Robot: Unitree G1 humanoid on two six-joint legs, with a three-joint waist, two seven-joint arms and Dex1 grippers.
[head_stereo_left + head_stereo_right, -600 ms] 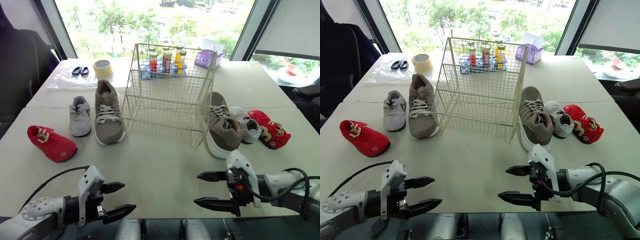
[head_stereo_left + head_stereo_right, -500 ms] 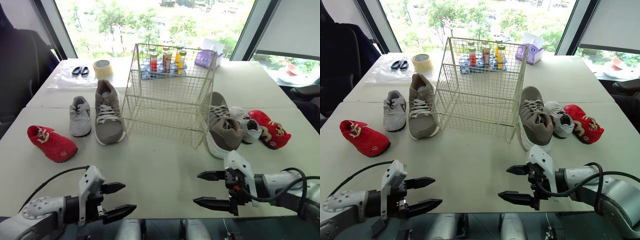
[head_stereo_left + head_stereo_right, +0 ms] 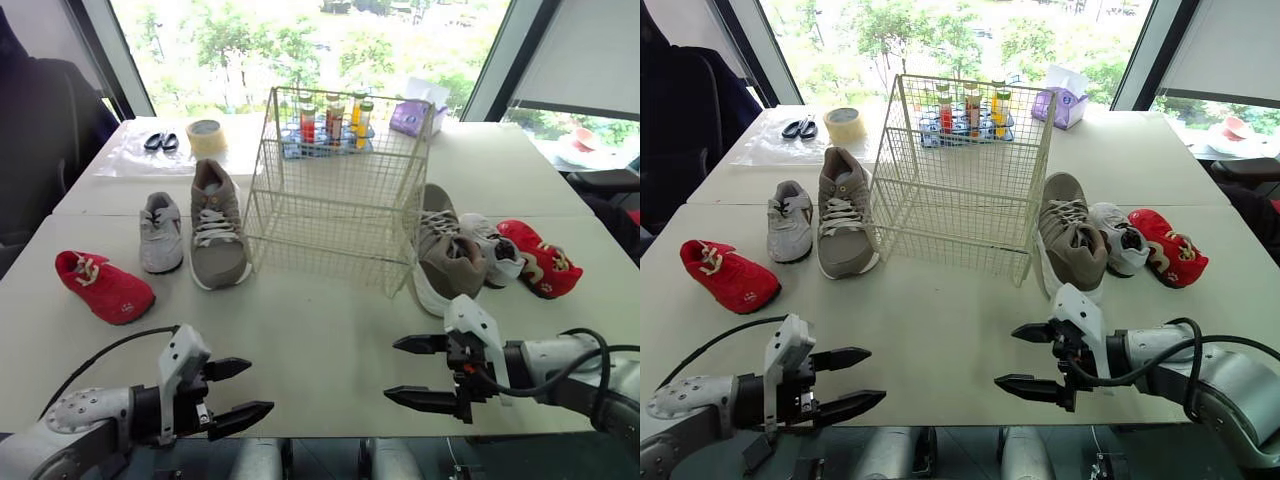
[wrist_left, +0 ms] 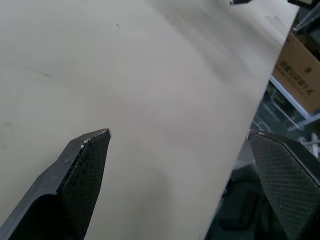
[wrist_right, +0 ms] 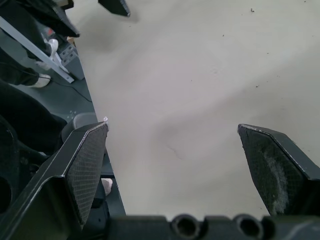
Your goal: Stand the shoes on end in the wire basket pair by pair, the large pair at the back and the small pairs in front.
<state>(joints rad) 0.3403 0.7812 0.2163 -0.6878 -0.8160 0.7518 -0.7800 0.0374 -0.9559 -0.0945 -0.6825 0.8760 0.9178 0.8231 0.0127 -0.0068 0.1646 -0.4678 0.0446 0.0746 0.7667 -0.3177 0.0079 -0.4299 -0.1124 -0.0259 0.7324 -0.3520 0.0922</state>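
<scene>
While the pale table [image 3: 330, 320] fronts bright windows [image 3: 250, 40], left tool [image 3: 258, 386] and right tool [image 3: 392, 370] hover — spread.

Print on the cardboard box [image 4: 300, 72] seems unreadable.

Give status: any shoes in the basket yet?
Done: nothing; the wire basket holds no shoe. In hand: nothing; left gripper and right gripper are open and empty above the table. To do: all three pairs, lying on the table: left taupe sneaker, left grey sneaker, left red shoe on the basket's left; right taupe sneaker, right grey sneaker, right red shoe on its right.
</scene>
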